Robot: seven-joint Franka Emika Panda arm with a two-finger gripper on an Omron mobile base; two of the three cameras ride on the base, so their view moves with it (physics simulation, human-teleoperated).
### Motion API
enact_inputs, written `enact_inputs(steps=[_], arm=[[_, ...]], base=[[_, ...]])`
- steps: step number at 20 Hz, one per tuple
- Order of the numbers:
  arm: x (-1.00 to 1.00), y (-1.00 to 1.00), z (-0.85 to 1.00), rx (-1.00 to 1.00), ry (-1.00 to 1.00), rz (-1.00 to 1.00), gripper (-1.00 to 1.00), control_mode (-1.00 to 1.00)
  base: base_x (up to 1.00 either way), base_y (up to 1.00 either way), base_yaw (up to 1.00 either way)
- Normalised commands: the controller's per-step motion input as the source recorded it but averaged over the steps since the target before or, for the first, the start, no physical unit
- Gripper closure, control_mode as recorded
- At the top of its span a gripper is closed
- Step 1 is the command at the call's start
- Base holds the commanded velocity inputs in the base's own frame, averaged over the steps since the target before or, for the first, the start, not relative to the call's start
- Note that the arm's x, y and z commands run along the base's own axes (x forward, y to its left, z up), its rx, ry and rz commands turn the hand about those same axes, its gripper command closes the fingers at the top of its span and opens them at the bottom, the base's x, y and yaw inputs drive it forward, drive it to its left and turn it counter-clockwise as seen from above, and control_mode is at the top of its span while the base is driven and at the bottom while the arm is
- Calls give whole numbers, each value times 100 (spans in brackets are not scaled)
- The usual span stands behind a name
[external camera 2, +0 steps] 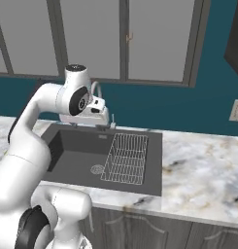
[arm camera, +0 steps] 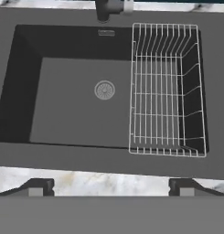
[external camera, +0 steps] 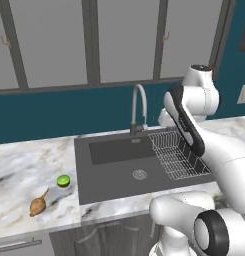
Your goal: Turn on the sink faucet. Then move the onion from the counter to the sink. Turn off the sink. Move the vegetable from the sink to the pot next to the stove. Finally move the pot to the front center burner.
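Note:
The silver gooseneck sink faucet [external camera: 139, 106] stands behind the dark grey sink [external camera: 119, 172], and I see no water at its spout. Left of the basin, the tan onion [external camera: 38, 205] lies on the marble counter [external camera: 21, 162] near the front edge. My gripper [arm camera: 111, 187] hangs open above the sink's front rim, looking down into the basin [arm camera: 72, 100], with nothing between its fingers. In the right base view the hand [external camera 2: 93, 113] sits just in front of the faucet [external camera 2: 97, 87]. The faucet's base [arm camera: 109, 8] is at the top of the hand view. The pot and stove are out of view.
A green lime [external camera: 63, 180] rests on the counter just beyond the onion. A wire rack [external camera: 176, 152] takes up the sink's right part [arm camera: 166, 89]. The round drain [arm camera: 104, 90] is mid-basin. Grey cabinets and a teal wall stand behind. Counter stretches right of the sink [external camera 2: 203, 165].

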Motion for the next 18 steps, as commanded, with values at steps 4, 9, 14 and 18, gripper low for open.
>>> enact_inputs(steps=[4,9,14,18], arm=[[29,-72,-37,17,-1,18,-100,-100],[47,-36,-43,19,-4,24,-100,-100],[34,-3,-24,15,-15,24,-100,-100],[26,-9,-2,16,-29,31,-100,-100]], base=[[0,0,0],[0,0,0],[0,0,0],[0,0,0]])
